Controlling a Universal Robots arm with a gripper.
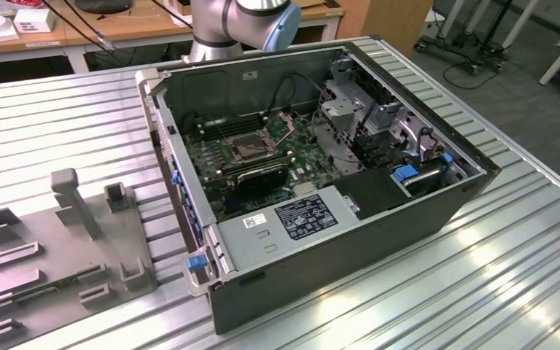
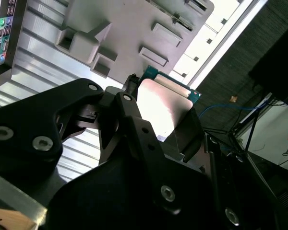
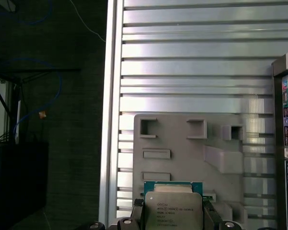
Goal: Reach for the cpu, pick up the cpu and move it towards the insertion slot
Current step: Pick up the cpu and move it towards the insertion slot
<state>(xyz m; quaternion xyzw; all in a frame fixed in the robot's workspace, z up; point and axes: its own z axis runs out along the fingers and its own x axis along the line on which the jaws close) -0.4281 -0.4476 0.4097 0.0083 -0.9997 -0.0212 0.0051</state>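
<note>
The gripper (image 3: 173, 223) is closed on the cpu (image 3: 173, 209). Its black fingers (image 3: 136, 211) press two opposite edges, and the silvery face is turned toward the first wrist view. The chip seems lifted clear of the grey fixture plate (image 3: 182, 143), which lies on the near left part of the slatted table (image 1: 513, 292). I judge the step in hand to be the carry. It is done well if the chip stays level, the hold stays on the edges only, and the path passes above the rim of the open computer case (image 1: 358, 240) to the right of the plate. The insertion slot (image 1: 244, 149) sits on the motherboard (image 1: 300, 157), toward the far left of the case interior. The underside of the chip is hidden, so its contacts cannot be checked, and I cannot make out a corner mark for its orientation. The slot's centre is dark, so I cannot tell whether its bracket is open. The arm (image 1: 246, 22) is cut off at the far edge of the exterior view.
</note>
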